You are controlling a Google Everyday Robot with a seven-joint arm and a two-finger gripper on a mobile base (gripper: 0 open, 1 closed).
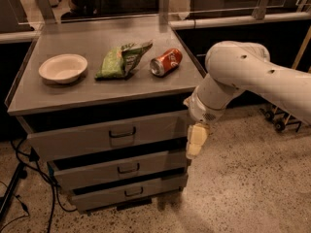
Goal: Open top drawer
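The top drawer [87, 139] is the widest grey front of three, just under the counter top, with a dark loop handle [122, 132] at its centre. It stands out slightly further than the two drawers below; its inside is hidden. My gripper [195, 143] hangs pointing down from the white arm [243, 76], at the cabinet's right front corner, level with the top drawer's right end and well right of the handle. It holds nothing that I can see.
The grey counter top [58, 93] carries a white bowl [63, 67], a green snack bag [121, 60] and a red soda can [166, 62] lying on its side. Black cables [22, 171] run down at the left. Speckled floor lies to the right.
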